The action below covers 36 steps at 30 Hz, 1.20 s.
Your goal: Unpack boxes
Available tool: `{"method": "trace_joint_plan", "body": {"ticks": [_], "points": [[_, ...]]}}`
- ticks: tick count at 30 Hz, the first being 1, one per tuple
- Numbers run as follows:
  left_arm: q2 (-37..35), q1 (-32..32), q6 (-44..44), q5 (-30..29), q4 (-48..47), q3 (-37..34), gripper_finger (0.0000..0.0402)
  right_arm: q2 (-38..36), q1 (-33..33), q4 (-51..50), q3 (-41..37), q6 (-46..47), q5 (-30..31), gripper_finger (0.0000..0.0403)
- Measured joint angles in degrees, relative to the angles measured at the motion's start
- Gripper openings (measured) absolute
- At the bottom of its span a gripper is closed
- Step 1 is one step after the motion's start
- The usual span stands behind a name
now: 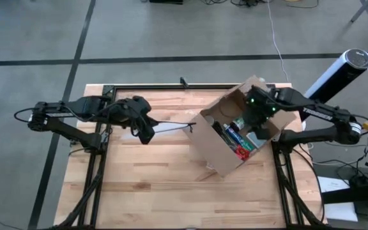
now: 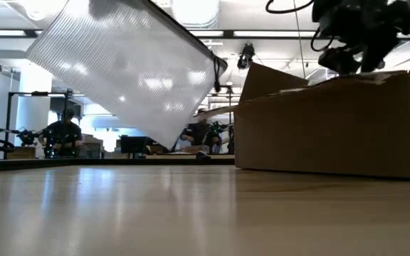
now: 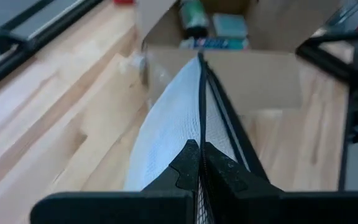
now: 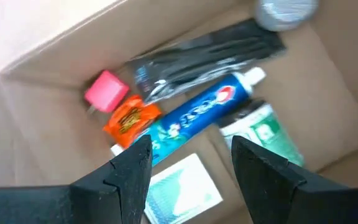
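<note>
Box (image 1: 225, 144): open, right of table centre, flaps up.
Right gripper (image 4: 188, 165): fingers apart, empty, poised over box contents.
Left gripper (image 3: 201, 163): clamped on translucent pouch (image 3: 179, 118), held above table left of box.
Contents: blue toothpaste tube (image 4: 197, 118), pink item (image 4: 107, 90), black packet (image 4: 197, 53).
Writing: "Crest" on the toothpaste tube.

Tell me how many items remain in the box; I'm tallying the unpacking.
7 show: a toothpaste tube mid-box, black packet, pink block, orange packet, green-white bottle, teal-white pack, and a grey round thing in a corner. More may hide underneath.
</note>
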Motion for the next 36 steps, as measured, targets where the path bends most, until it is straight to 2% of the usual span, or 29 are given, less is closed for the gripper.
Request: {"method": "trace_joint_plan", "body": {"ticks": [6, 14, 24, 36], "points": [[-0.8, 0.0, 1.0, 0.0, 2.8, 0.0, 0.0000, 2.7, 1.2, 0.8, -3.5, -4.6, 4.8, 0.0199], [-0.9, 0.0, 0.5, 0.2, 2.8, 0.0, 0.0000, 9.3, 1.1, 10.9, -6.7, -11.2, 18.6, 0.0199], [-0.9, 0.0, -0.7, 2.9, 2.8, 0.0, 0.0000, 18.3, 0.4, 14.6, -7.1, -12.0, 18.3, 0.0199], [-1.0, -0.1, -0.9, 4.9, 2.8, 0.0, 0.0000, 21.5, -5.1, 17.5, -7.0, -12.9, 17.0, 0.0199]]}}
